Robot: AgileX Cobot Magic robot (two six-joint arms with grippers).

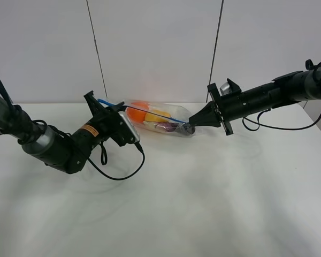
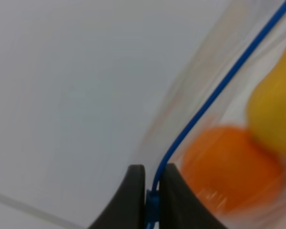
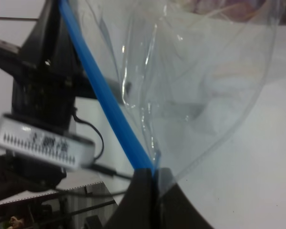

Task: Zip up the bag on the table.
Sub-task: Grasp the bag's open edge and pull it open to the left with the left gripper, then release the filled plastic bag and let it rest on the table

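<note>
The clear plastic bag point(image 1: 158, 119) hangs stretched between my two grippers, just above the white table point(image 1: 203, 203). An orange point(image 1: 138, 110), a yellow pear point(image 1: 159, 114) and a purple eggplant point(image 1: 171, 127) show through it. Its blue zipper strip point(image 1: 144, 111) runs taut from one gripper to the other. My left gripper point(image 1: 108, 105) is shut on the strip's left end; the wrist view shows the strip point(image 2: 205, 105) pinched between the fingers point(image 2: 133, 200). My right gripper point(image 1: 190, 126) is shut on the bag's right corner, with the strip point(image 3: 107, 102) running into the closed jaws.
The left arm's wrist camera point(image 1: 127, 127) and its black cable point(image 1: 117, 174) sit just below the bag's left end. A white panelled wall point(image 1: 160, 48) stands behind the table. The right arm point(image 1: 267, 96) reaches in from the upper right.
</note>
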